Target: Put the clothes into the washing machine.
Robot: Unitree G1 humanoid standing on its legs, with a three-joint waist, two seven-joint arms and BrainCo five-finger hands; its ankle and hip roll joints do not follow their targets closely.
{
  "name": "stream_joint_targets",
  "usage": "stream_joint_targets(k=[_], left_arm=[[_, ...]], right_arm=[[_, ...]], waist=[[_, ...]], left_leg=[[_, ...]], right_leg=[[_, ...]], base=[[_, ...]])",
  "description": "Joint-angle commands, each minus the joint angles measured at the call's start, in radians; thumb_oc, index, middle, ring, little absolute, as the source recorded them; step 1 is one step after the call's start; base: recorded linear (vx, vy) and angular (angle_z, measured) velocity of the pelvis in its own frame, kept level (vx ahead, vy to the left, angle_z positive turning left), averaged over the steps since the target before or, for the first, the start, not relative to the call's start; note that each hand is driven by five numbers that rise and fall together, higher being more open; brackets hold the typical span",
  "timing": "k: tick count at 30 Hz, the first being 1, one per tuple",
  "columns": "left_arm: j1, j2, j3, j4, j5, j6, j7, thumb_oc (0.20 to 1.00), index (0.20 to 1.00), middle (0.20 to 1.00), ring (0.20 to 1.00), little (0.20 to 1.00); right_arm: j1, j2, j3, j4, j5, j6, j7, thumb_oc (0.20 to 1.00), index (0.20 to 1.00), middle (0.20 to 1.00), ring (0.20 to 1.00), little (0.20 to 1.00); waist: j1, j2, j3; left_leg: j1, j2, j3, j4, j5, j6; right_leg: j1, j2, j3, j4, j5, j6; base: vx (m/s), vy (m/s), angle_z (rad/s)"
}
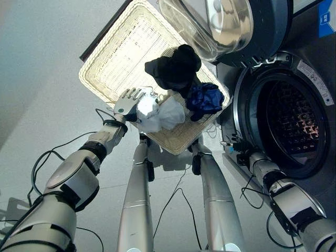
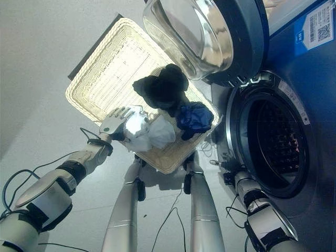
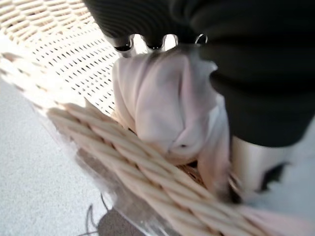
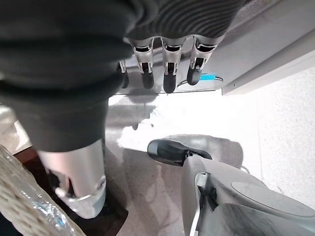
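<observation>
Reaching for the white garment (image 1: 157, 114) in the wicker basket (image 1: 113, 52), my left hand (image 1: 126, 102) has fingers spread on it. Black clothes (image 1: 173, 67) and blue clothes (image 1: 205, 98) lie alongside. Beside the basket, the washing machine drum (image 1: 291, 118) looks empty; my right hand (image 4: 165, 69) hangs relaxed, holding nothing.

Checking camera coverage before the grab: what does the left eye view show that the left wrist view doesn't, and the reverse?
Left eye alone: the black garment, the blue garment, the washing machine's open drum and its glass door. Left wrist alone: a close look at the left hand's fingers spread on the cloth. Shared: the white garment, the wicker basket and the left hand.
</observation>
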Motion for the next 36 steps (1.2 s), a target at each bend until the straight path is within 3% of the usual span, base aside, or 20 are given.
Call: stream_joint_targets(k=[1, 22, 24, 27, 28, 29, 30, 33, 36], left_arm=[[0.05, -0.082, 0.044, 0.053, 0.015, -0.031, -0.038, 0.2, 0.2, 0.2, 0.2, 0.2], [0.056, -0.113, 0.077, 0.112, 0.01, -0.031, 0.009, 0.2, 0.2, 0.2, 0.2, 0.2], [0.071, -0.118, 0.113, 0.106, -0.167, -0.053, -0.002, 0.2, 0.2, 0.2, 0.2, 0.2], [0.074, -0.118, 0.127, 0.101, -0.204, -0.064, 0.002, 0.2, 0.2, 0.2, 0.2, 0.2], [0.08, -0.117, 0.161, 0.086, -0.281, -0.088, -0.006, 0.2, 0.2, 0.2, 0.2, 0.2], [0.101, -0.109, 0.261, 0.024, -0.471, -0.172, -0.024, 0.2, 0.2, 0.2, 0.2, 0.2], [0.117, -0.103, 0.311, -0.023, -0.567, -0.239, -0.059, 0.2, 0.2, 0.2, 0.2, 0.2], [0.149, -0.102, 0.359, -0.121, -0.65, -0.295, -0.093, 0.2, 0.2, 0.2, 0.2, 0.2], [0.232, -0.1, 0.426, -0.351, -0.768, -0.394, -0.163, 0.2, 0.2, 0.2, 0.2, 0.2]], right_arm=[[-0.001, -0.004, 0.032, 0.013, 0.038, -0.017, -0.009, 1.0, 1.0, 1.0, 1.0, 1.0], [-0.016, 0.016, 0.04, 0.02, 0.057, -0.028, -0.022, 1.0, 1.0, 1.0, 1.0, 1.0], [-0.012, 0.017, 0.037, 0.017, 0.125, -0.058, -0.012, 1.0, 1.0, 1.0, 1.0, 1.0], [-0.011, 0.017, 0.033, 0.015, 0.143, -0.071, -0.015, 1.0, 1.0, 1.0, 1.0, 1.0], [-0.009, 0.017, 0.021, 0.008, 0.183, -0.096, -0.012, 1.0, 1.0, 1.0, 1.0, 1.0], [0.005, 0.015, -0.025, -0.039, 0.272, -0.173, -0.01, 1.0, 1.0, 1.0, 1.0, 1.0], [0.017, 0.014, -0.053, -0.08, 0.303, -0.218, -0.012, 1.0, 1.0, 1.0, 1.0, 1.0], [0.048, 0.018, -0.083, -0.183, 0.336, -0.26, -0.058, 1.0, 1.0, 1.0, 1.0, 1.0], [0.12, 0.023, -0.153, -0.434, 0.364, -0.333, -0.199, 1.0, 1.0, 1.0, 1.0, 1.0]], waist=[[0.012, -0.032, -0.019], [0.011, -0.035, -0.019], [0.014, -0.035, -0.019], [0.014, -0.035, -0.019], [0.016, -0.035, -0.019], [0.017, -0.033, -0.019], [0.018, -0.032, -0.019], [0.017, -0.031, -0.019], [0.019, -0.019, -0.019]], left_leg=[[-0.022, -0.085, -0.006, 0.118, -0.113, 0.014], [-0.022, -0.087, -0.002, 0.099, -0.097, 0.013], [-0.02, -0.088, -0.005, 0.094, -0.093, 0.015], [-0.02, -0.088, -0.006, 0.095, -0.093, 0.015], [-0.019, -0.089, -0.007, 0.095, -0.093, 0.016], [-0.015, -0.088, -0.011, 0.096, -0.093, 0.013], [-0.013, -0.088, -0.013, 0.097, -0.095, 0.012], [-0.01, -0.087, -0.014, 0.096, -0.096, 0.009], [-0.004, -0.09, -0.013, 0.086, -0.101, 0.006]], right_leg=[[0.029, 0.062, 0.001, -0.219, 0.206, 0.095], [0.026, 0.06, -0.003, -0.23, 0.216, 0.098], [0.027, 0.061, -0.003, -0.229, 0.218, 0.098], [0.027, 0.061, -0.003, -0.228, 0.218, 0.099], [0.028, 0.061, -0.003, -0.227, 0.218, 0.099], [0.032, 0.06, -0.002, -0.224, 0.216, 0.102], [0.035, 0.059, -0.001, -0.222, 0.214, 0.104], [0.037, 0.06, 0.001, -0.22, 0.211, 0.105], [0.035, 0.058, 0.001, -0.217, 0.206, 0.109]], base=[[-0.01, -0.013, -0.04], [0.0, -0.001, 0.0], [0.0, 0.0, 0.0], [0.0, 0.0, 0.0], [0.0, 0.0, 0.0], [0.0, 0.0, 0.0], [0.0, 0.0, 0.0], [0.0, 0.0, 0.0], [0.0, 0.0, 0.0]])
